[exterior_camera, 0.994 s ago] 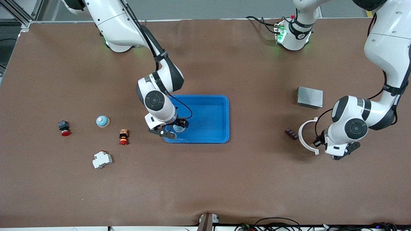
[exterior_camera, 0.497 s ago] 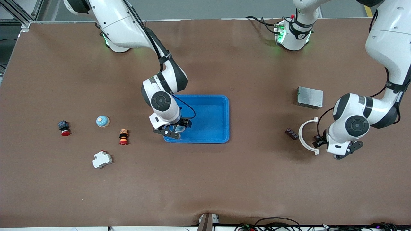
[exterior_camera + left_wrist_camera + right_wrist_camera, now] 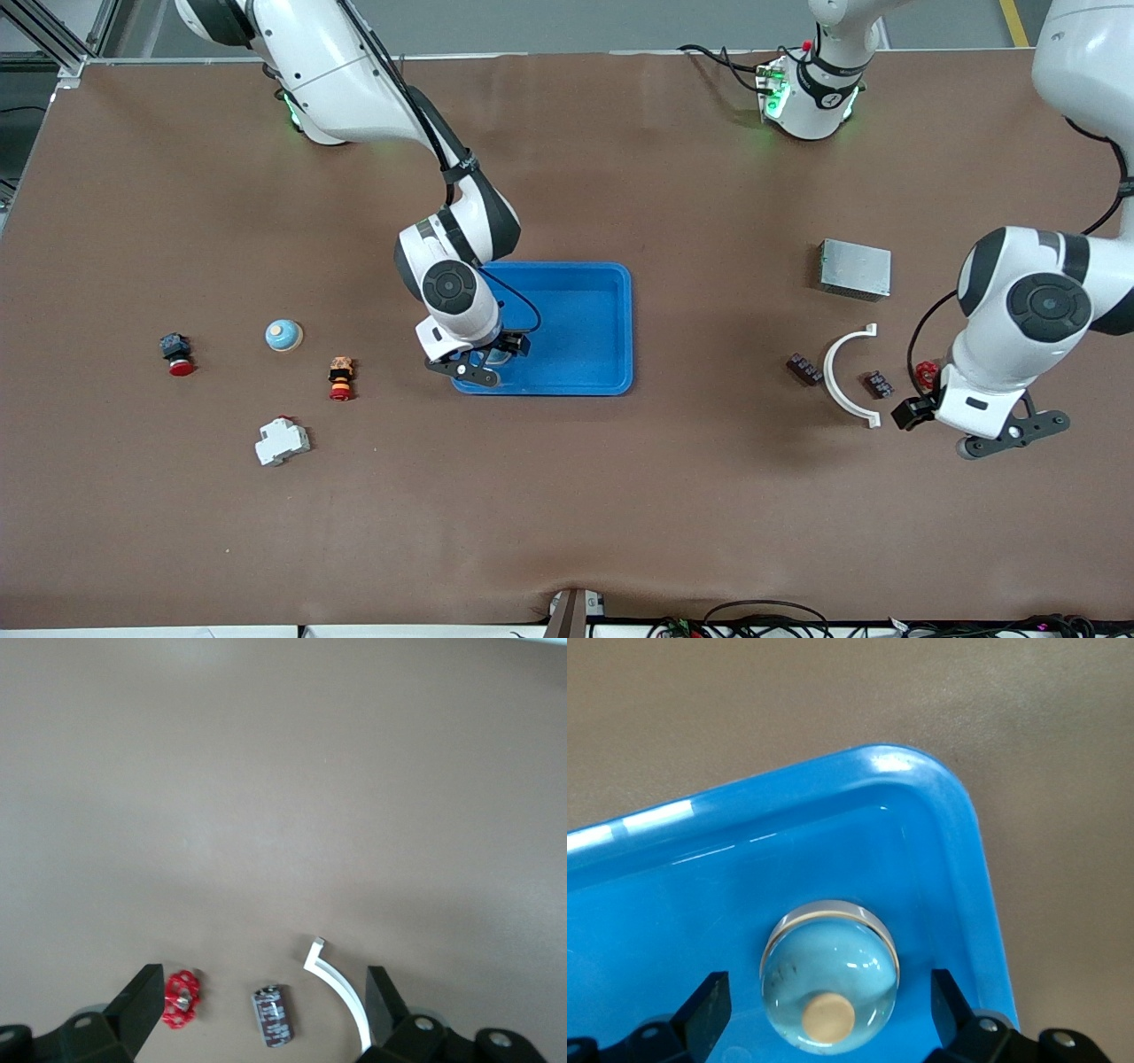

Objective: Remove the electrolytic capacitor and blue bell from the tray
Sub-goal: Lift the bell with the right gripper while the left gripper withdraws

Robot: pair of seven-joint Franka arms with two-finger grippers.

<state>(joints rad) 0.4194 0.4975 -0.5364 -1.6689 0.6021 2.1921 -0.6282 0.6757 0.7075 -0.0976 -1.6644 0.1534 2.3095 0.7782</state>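
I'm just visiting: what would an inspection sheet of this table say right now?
Surface: brown table, smooth.
Job's things: light blue bell lying in blue tray; capacitor on the table.
Clutter: second bell, red push button, white breaker, white arc, metal box, red knob.
Grippers: right gripper open around the bell; left gripper open above the capacitor.
Cables: black leads by left arm's base.
Surroundings: grey floor, metal rail.

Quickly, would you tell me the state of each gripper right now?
Left gripper: open, holding nothing, over the capacitor.
Right gripper: open, fingers apart on either side of the bell in the blue tray.
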